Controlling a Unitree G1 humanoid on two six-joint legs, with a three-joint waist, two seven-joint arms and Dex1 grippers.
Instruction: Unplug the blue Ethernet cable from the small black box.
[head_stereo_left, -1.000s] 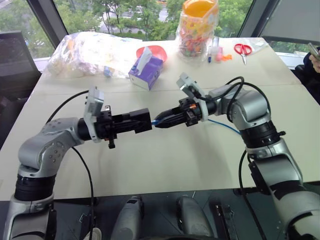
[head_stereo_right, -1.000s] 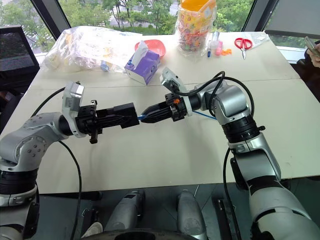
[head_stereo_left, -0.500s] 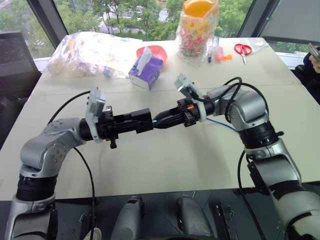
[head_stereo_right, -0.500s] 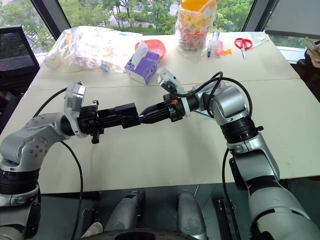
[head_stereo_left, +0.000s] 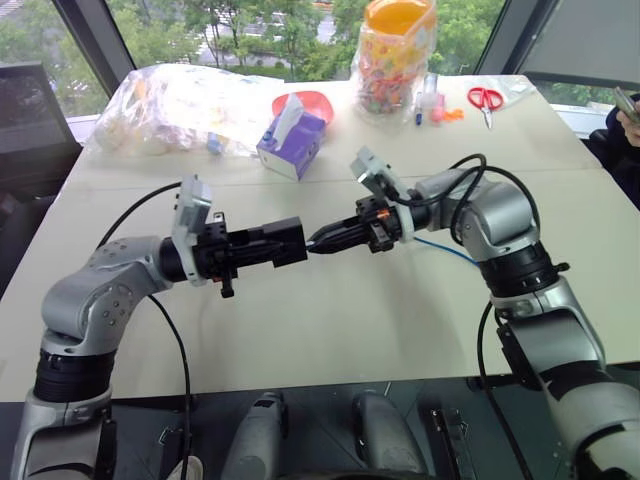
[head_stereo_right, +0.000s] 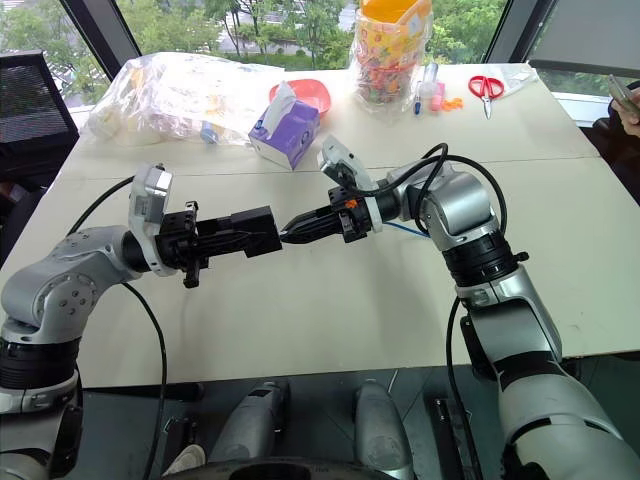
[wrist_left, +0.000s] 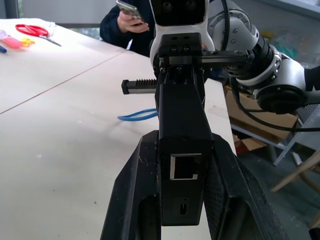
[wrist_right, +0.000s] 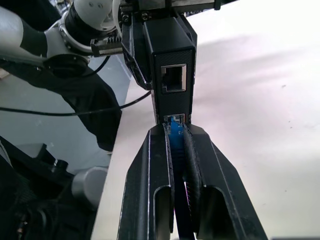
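Right wrist view: the blue Ethernet cable (wrist_right: 175, 131) is pinched by its plug between the right pincer (wrist_right: 176, 145) fingers, at the lower port of the small black box (wrist_right: 170, 70).
Left pincer (head_stereo_left: 285, 242): clamped on the small black box, held above the bench (head_stereo_left: 330, 330), near the middle.
Cable run: a blue length is seen trailing right over the bench behind the right arm.
Far side: a purple tissue box (head_stereo_left: 290, 145) and red scissors (head_stereo_left: 486, 98) are set on the bench.

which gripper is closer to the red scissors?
Right. The right gripper is mid-table, on the same side as the red scissors at the far edge; the left gripper, holding the small black box, sits just beyond it.
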